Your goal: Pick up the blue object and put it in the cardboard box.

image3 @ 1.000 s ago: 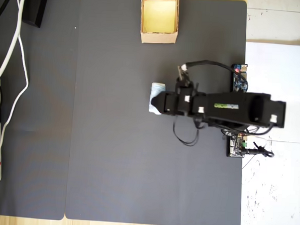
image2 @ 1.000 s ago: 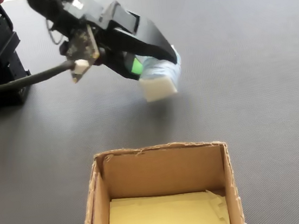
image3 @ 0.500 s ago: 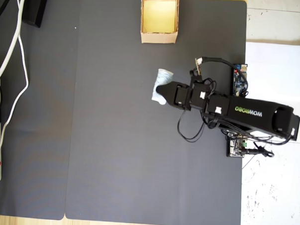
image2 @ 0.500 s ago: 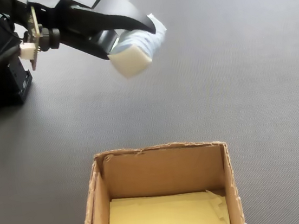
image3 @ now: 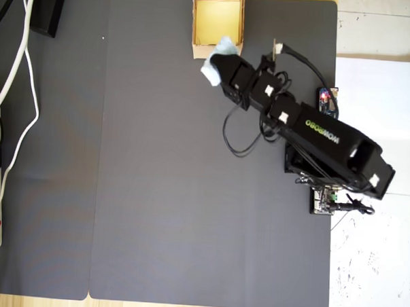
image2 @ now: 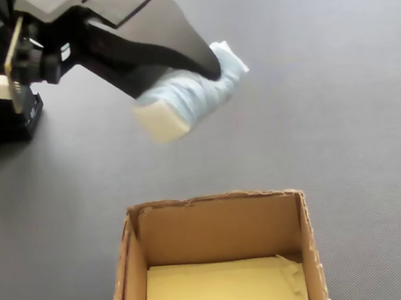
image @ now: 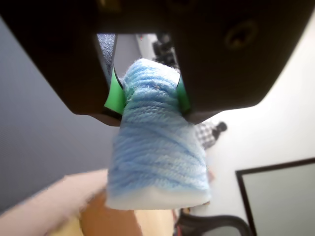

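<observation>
The blue object [image: 156,147] is a pale blue wound roll with a white end. My gripper [image: 146,93] is shut on it, green pads pressing both of its sides. In the fixed view the roll [image2: 187,100] hangs in the air under the black gripper [image2: 202,76], well above the mat and short of the cardboard box [image2: 217,225]. From overhead the roll [image3: 214,65] overlaps the near edge of the box [image3: 198,51], and the gripper [image3: 221,62] reaches in from the lower right.
The dark grey mat [image3: 155,192] covers the table. The arm's base and circuit boards [image3: 326,193] sit at the mat's right edge. White cables [image3: 22,64] and a black block [image3: 47,7] lie on the left.
The arm has swung the held roll across the mat toward the box and raised it. From overhead it now overlaps the box's near edge.
</observation>
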`<state>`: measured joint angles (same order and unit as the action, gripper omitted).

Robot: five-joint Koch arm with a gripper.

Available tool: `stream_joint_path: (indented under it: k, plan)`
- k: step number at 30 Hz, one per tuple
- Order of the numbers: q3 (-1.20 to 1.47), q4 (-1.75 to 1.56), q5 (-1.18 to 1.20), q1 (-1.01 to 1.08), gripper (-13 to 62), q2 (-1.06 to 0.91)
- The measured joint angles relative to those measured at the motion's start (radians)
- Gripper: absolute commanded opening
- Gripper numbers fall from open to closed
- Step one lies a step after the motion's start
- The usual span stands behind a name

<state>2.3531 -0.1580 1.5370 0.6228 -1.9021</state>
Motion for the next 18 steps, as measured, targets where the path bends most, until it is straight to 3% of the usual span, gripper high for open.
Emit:
stream_joint_path:
  k: [10,12,13,15,18]
  plan:
    - [-0.247,0.0,-0.006,0.222,-9.8,0.302]
    - [-0.264,0.0,-0.006,0.233,4.3,0.311]
    - [-0.264,0.002,-0.006,0.233,4.9,0.311]
    - [-0.265,0.011,-0.003,0.236,19.6,0.311]
    - [-0.265,0.063,0.012,0.236,25.6,0.311]
